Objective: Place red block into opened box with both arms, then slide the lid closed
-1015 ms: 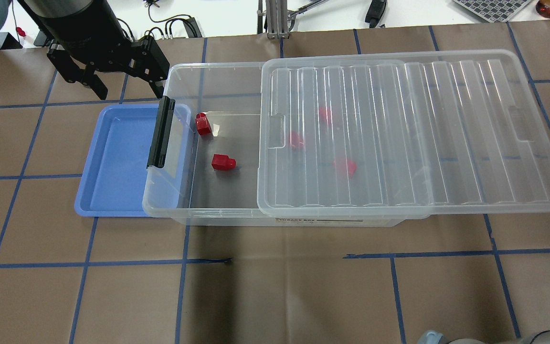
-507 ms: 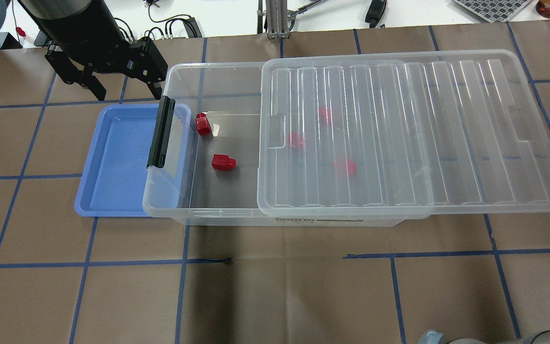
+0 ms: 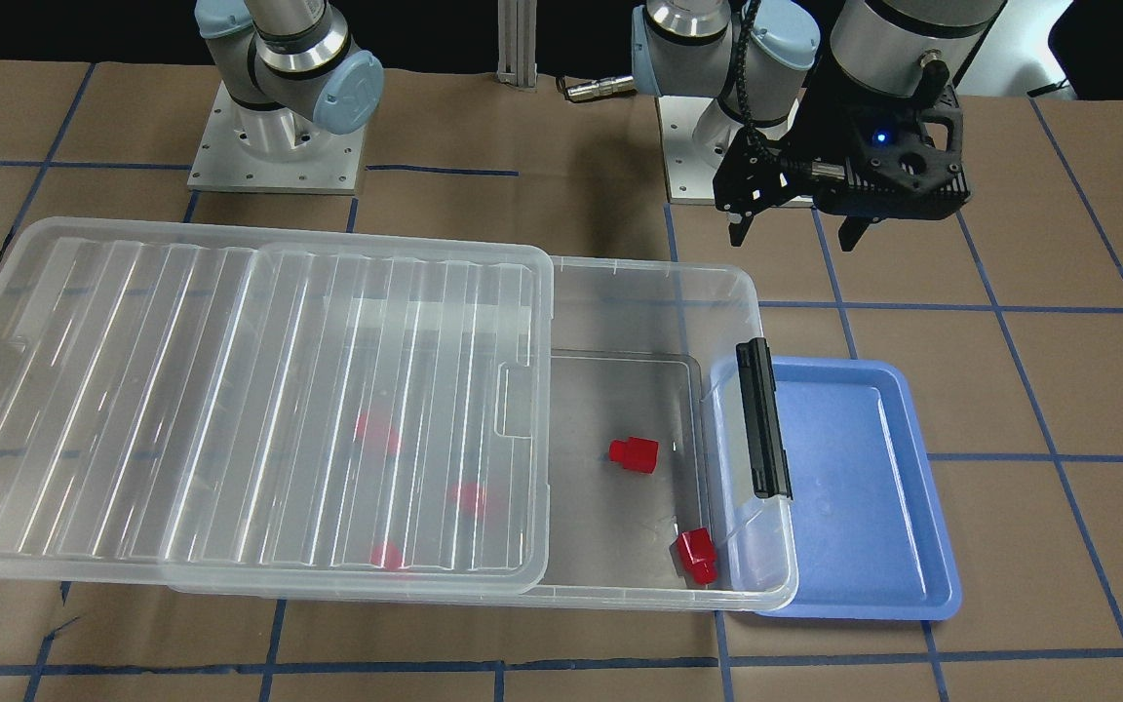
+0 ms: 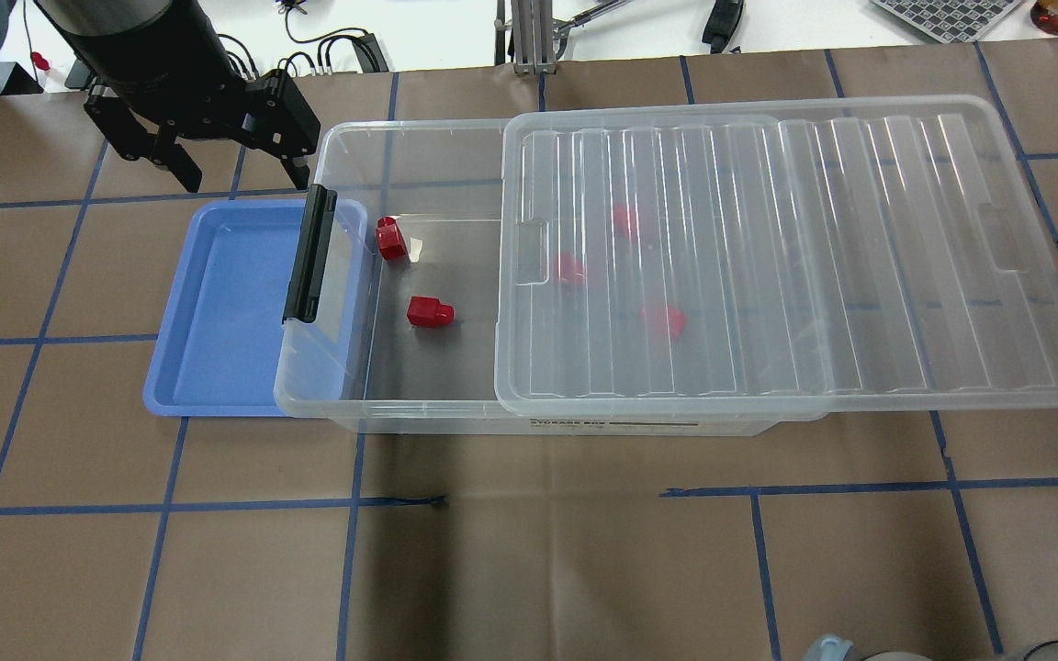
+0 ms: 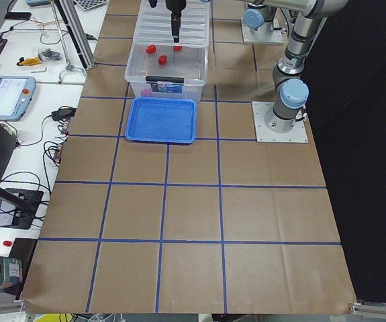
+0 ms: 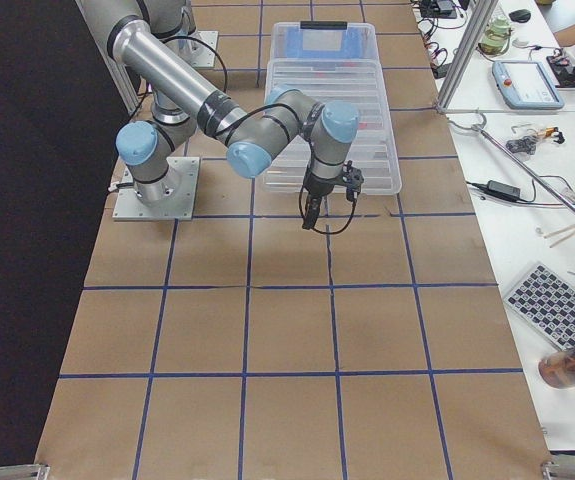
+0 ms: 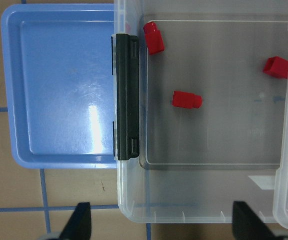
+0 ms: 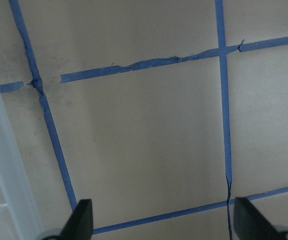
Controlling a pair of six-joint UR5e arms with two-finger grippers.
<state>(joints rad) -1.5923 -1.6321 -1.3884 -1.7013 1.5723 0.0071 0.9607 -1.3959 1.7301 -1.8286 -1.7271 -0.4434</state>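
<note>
One red block lies in the uncovered end of the box near the black latch, its long axis along the box and its stub toward the lid; a second red block by the latch points its stub away from the robot. A strip label on the box's robot-side wall is too small to read. The left end effector hangs wide and empty above the box's robot-side latch-end corner, and the right end effector is spread wide over the desk beyond the lid's overhang.

lid: on box, overhanging right end
blocks: in box, two uncovered left, three under lid
tray: just left of box
</note>
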